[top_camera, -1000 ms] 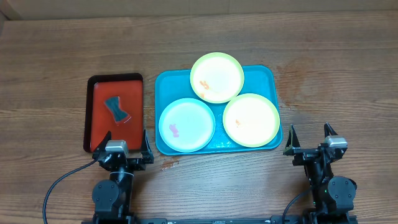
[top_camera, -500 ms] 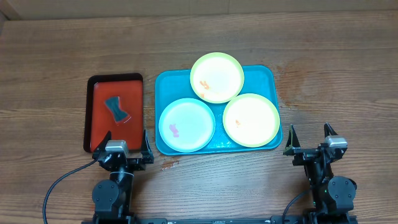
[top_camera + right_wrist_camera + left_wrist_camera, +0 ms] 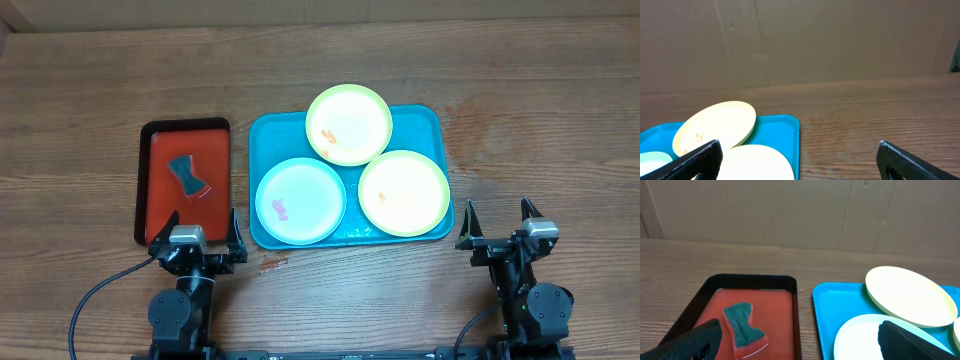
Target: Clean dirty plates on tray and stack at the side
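The turquoise tray (image 3: 420, 122) holds three plates. A pale yellow-green plate (image 3: 348, 124) with orange smears leans on its far rim. A second yellow-green plate (image 3: 404, 192) lies at the right. A light blue plate (image 3: 300, 201) with a pink smear lies at the left. My left gripper (image 3: 204, 228) is open and empty, just near of the red tray. My right gripper (image 3: 497, 222) is open and empty, right of the turquoise tray's near corner. The tray (image 3: 827, 310) and blue plate (image 3: 855, 337) show in the left wrist view, the tray (image 3: 782, 127) and far plate (image 3: 715, 125) in the right wrist view.
A small red tray with black rim (image 3: 184, 180) stands left of the turquoise tray and holds a dark teal sponge (image 3: 187, 176), also in the left wrist view (image 3: 743, 325). A small orange scrap (image 3: 272, 265) lies on the wood near the tray. A cardboard wall stands behind the table.
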